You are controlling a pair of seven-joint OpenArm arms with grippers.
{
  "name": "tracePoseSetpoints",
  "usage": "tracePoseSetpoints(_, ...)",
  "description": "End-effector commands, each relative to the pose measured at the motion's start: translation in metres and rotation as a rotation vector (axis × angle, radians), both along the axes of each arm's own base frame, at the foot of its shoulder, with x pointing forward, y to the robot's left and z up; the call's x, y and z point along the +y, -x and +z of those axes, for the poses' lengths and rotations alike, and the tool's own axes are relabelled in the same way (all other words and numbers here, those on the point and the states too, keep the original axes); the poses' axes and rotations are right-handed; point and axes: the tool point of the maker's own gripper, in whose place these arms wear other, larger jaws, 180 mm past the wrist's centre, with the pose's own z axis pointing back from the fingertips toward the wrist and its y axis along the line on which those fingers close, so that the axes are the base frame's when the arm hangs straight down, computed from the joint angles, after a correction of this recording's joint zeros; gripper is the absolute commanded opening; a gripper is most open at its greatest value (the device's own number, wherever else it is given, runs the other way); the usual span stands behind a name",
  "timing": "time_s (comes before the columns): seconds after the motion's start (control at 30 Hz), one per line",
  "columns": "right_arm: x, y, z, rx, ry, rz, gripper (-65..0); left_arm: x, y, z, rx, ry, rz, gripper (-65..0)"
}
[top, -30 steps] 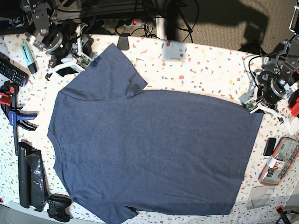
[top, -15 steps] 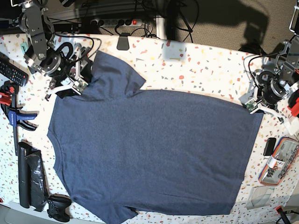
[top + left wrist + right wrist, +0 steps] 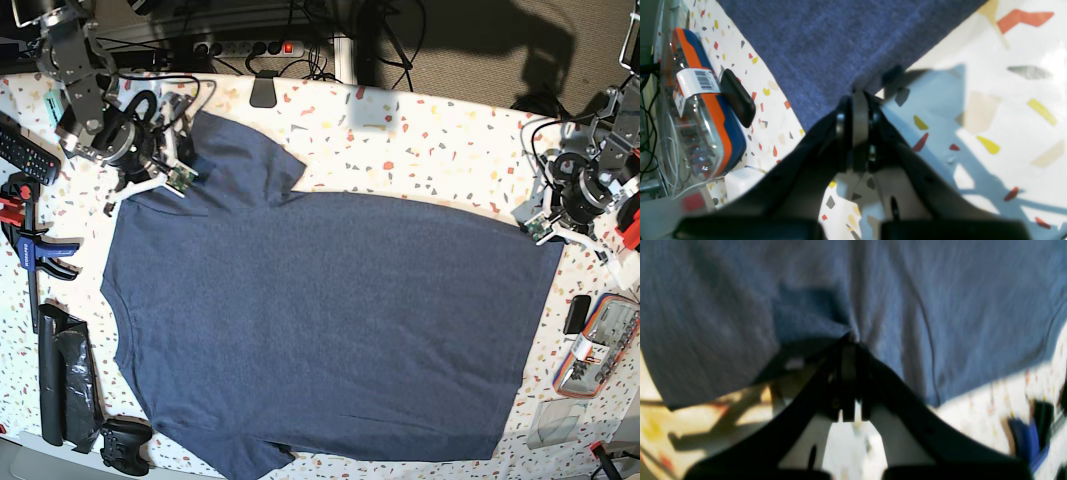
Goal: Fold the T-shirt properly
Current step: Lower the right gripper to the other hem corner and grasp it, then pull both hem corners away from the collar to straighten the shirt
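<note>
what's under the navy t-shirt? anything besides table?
The dark navy-blue heathered T-shirt lies flat on the white speckled terrazzo table. Only tabletop shows around its edges. No lumps suggest anything beneath, though the cloth hides that area, so it cannot be confirmed.

Left gripper (image 3: 856,100): dark jaws closed together, tips pinching the edge of the T-shirt (image 3: 843,43) at its corner.

T-shirt: blue heathered knit, lying flat across the upper middle of the view, its hem running diagonally up to the right.

Bench (image 3: 1000,110): white terrazzo top with red, yellow, grey and beige flecks; gripper shadow lies on it to the right.

Clear plastic case (image 3: 695,113): orange and blue trim, barcode label, at the left edge.

Small black oblong object (image 3: 736,97): lying just beside the case, between it and the T-shirt.
</note>
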Motion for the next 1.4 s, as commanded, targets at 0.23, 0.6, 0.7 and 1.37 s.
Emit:
tracePoseSetpoints(0.23,-0.015,0.006,0.050,-0.053,-0.030,-0.032,-65.0,0.013,0.022,0.027,0.019,-0.048,-0.009,-65.0)
tracePoseSetpoints(0.6,-0.009,0.079,0.052,0.048,-0.059,-0.039,-65.0,0.016,0.079,0.035,0.028,-0.006,0.045,-65.0)
tracePoseSetpoints(0.7,-0.007,0.096,0.051,0.083,-0.065,-0.044,-65.0,0.018,0.097,0.040,0.035,-0.005,0.054,-65.0)
tracePoseSetpoints(1.37,-0.014,0.093,0.082,-0.008,-0.063,-0.054,-65.0,0.020,0.108,0.082,-0.065,0.022,0.048,-65.0)
